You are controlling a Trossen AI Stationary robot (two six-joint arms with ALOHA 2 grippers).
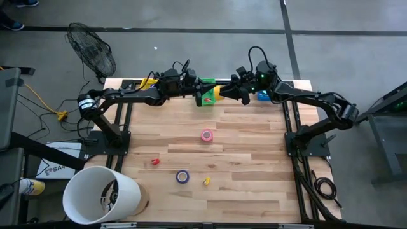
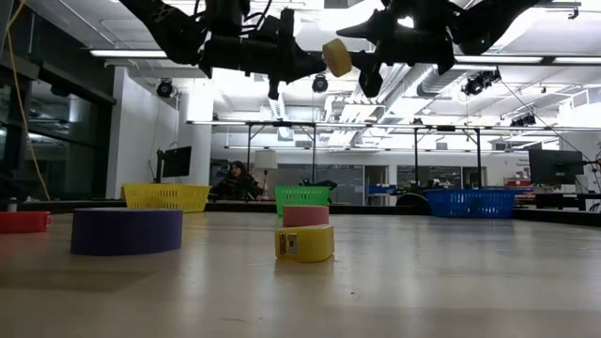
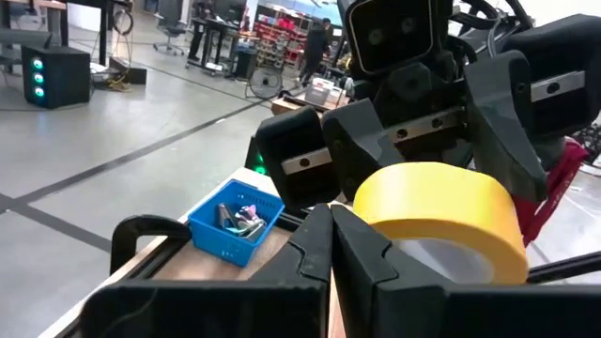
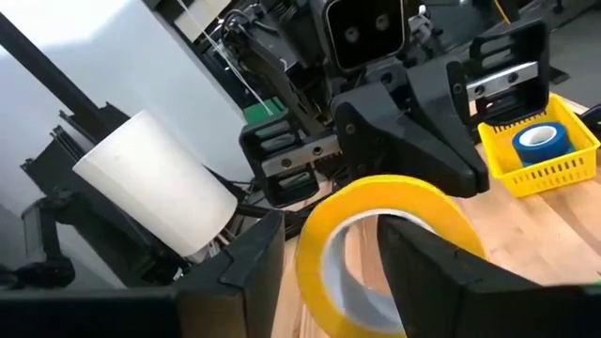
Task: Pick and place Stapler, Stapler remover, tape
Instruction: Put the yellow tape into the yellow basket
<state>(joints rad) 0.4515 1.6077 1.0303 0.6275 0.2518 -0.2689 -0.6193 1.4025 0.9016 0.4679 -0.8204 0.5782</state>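
On the table (image 1: pixel 254 165), two tape rolls: pink (image 1: pixel 206 135), purple (image 1: pixel 182 177).

Both claws meet above the counter's (image 1: pixel 254 133) far edge, near its middle, with a tape roll (image 1: pixel 217 93) between them. Another roll (image 1: pixel 207 135) lies at the counter's centre, and a third (image 1: pixel 182 177) sits nearer the front edge. A bucket (image 1: pixel 98 194) stands on the front left corner.

Light wood-plank table (image 1: pixel 254 172). On top: pink tape roll (image 1: pixel 206 135) mid-table, purple tape roll (image 1: pixel 182 177) nearer front, small yellow piece (image 1: pixel 206 181) just beside it, small red piece (image 1: pixel 155 162) further left. Green basket (image 1: pixel 205 97), blue basket (image 1: pixel 262 96) along back edge.
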